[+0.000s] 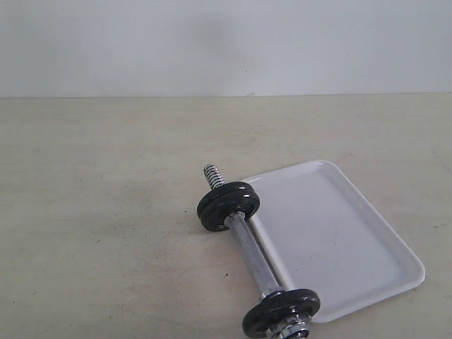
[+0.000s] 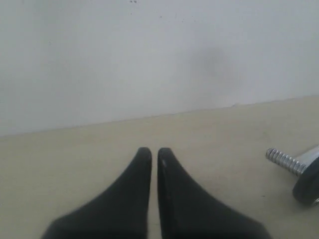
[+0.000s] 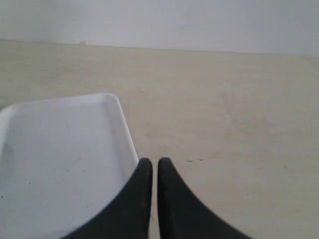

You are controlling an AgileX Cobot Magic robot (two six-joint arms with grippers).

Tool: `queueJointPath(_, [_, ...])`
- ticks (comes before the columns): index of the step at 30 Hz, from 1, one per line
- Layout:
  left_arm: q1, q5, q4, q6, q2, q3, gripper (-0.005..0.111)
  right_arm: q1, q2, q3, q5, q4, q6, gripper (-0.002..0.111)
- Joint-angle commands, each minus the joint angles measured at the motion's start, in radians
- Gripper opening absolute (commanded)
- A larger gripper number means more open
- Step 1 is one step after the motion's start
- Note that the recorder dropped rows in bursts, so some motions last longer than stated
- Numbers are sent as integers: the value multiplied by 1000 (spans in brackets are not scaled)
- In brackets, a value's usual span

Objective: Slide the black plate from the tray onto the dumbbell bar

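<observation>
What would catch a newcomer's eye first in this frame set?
A short chrome dumbbell bar with black cast-iron discs near both ends lies along the left edge of a shallow white rectangular tray on the beige table. The left end effector and right end effector, both black, are shut on nothing.

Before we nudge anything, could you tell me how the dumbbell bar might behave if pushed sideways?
It would probably roll, since the dumbbell bar rests on round black discs. It looks metal, so likely heavy for its size. The tray alongside might stop it.
</observation>
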Motion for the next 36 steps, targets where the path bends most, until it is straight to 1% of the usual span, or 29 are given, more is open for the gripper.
queueJointPath(1, [2,-63,12,-17,-3,63,4,-6,-5,-1,7,-8,4,2])
queueJointPath(2, [2,-72,29,-58,-3,79,4,-6,-5,-1,5,-8,4,2])
queueJointPath(3, [2,-97,96,-172,-3,107,4,11,-5,-1,-12,-8,4,2])
queueJointPath(4, [2,-127,207,-309,-3,131,4,43,-5,-1,-41,-10,4,2])
queueJointPath(5, [2,-147,287,-398,-3,143,4,62,-5,-1,-63,-10,4,2])
queueJointPath(6, [2,-199,453,-560,-3,153,4,88,-5,-1,-94,-10,4,2])
queueJointPath(7, [2,-230,519,-630,-3,153,4,93,-5,-1,-104,-10,4,2])
queueJointPath(8, [2,-229,582,-698,-3,153,4,91,-5,-1,-115,-10,4,2])
queueJointPath(11, [2,-224,582,-703,-3,153,4,91,-5,-1,-117,-10,4,2])
queueJointPath(15, [2,-95,531,-700,-3,153,4,91,-5,-1,-117,-10,4,2])
queueJointPath(16, [2,-65,529,-700,-3,153,4,91,-5,-1,-117,-25,4,2])
queueJointPath(17, [2,-62,527,-700,-3,153,4,91,-5,-1,-117,-62,4,2])
queueJointPath(18, [2,-62,527,-700,-3,153,4,91,-5,-1,-117,-152,10,2])
queueJointPath(20, [2,-62,527,-700,-3,153,4,91,-5,-1,-123,-436,16,2])
queueJointPath(21, [2,-62,527,-689,-3,153,4,91,-5,-1,-124,-511,14,2])
queueJointPath(22, [2,-62,527,-677,-3,153,4,91,-5,-1,-111,-514,14,2])
queueJointPath(23, [2,-62,527,-660,-3,153,4,91,-5,-1,-109,-478,14,2])
queueJointPath(26, [2,-62,527,-638,-3,153,4,91,-5,-1,-109,-286,16,2])
queueJointPath(27, [2,-62,525,-638,-3,153,4,91,-5,-1,-109,-257,26,2])
queueJointPath(30, [2,-60,525,-638,-3,153,4,91,-5,-1,-109,-248,42,2])
queueJointPath(33, [2,-48,527,-604,-3,153,4,91,-5,-1,-109,-253,42,2])
queueJointPath(36, [2,-48,527,-586,-3,153,4,91,-5,-1,-109,-308,42,2])
